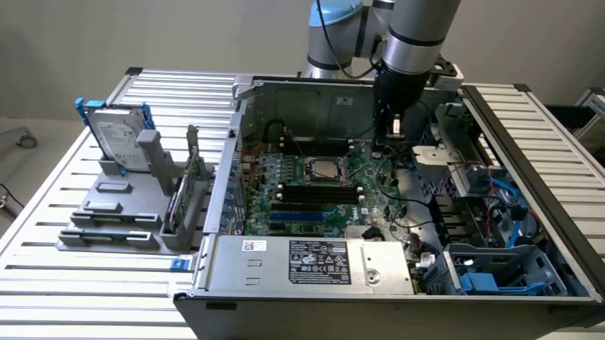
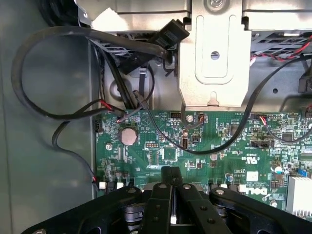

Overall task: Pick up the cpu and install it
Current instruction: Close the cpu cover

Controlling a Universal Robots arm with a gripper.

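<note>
The cpu (image 1: 322, 168) is a small pale silvery square lying flat inside the dark metal-framed socket in the middle of the green motherboard (image 1: 373, 202). My gripper (image 1: 395, 131) hangs inside the open computer case, above the board, behind the cpu and toward the exterior view's right of it, not touching it. In the wrist view the black fingertips (image 2: 171, 176) press together with nothing between them, over the motherboard (image 2: 195, 151) near a round coin battery (image 2: 128, 136).
A silver hard drive (image 1: 118, 134) with a blue frame stands in a grey rack (image 1: 113, 212) at the exterior view's left. A power supply (image 1: 302, 261) fills the case front. A metal bracket (image 2: 214, 58) and black cables (image 2: 29, 78) lie close under the gripper.
</note>
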